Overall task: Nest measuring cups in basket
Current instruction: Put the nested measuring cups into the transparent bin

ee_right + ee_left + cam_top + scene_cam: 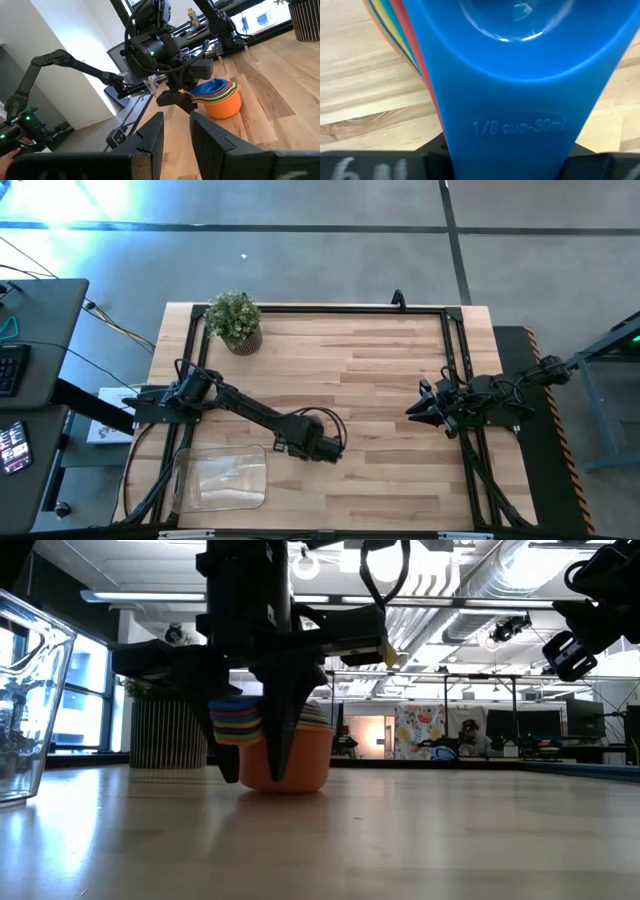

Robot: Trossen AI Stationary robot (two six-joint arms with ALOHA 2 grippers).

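The measuring cups (290, 755) stand nested in one stack on the table, the orange one outermost and a blue one (520, 45) innermost. Their flat handles (237, 720) fan out in a coloured pile. My left gripper (255, 775) points down over the table's middle (325, 448) and is part open around that pile of handles. The clear basket (222, 478) sits near the front edge, to the left of the stack, apart from it. My right gripper (412, 410) waits at the right side, level, open with nothing between its fingers (176, 135). My left gripper has the stacked handles between its two part-open fingers, not yet pinched, with the blue handle marked 1/8 cup (515, 125) on top. The fingers (283, 740) come from above, pointing down, and lie across the handles. The stack stays upright, the orange cup's base (285, 785) on the table.
A small potted plant (235, 320) stands at the far left corner. A dark frame (330, 308) runs along the table's far and side edges. Bare wood lies between the stack and my right arm. The basket's wall (25, 690) rises at the left of the low view.
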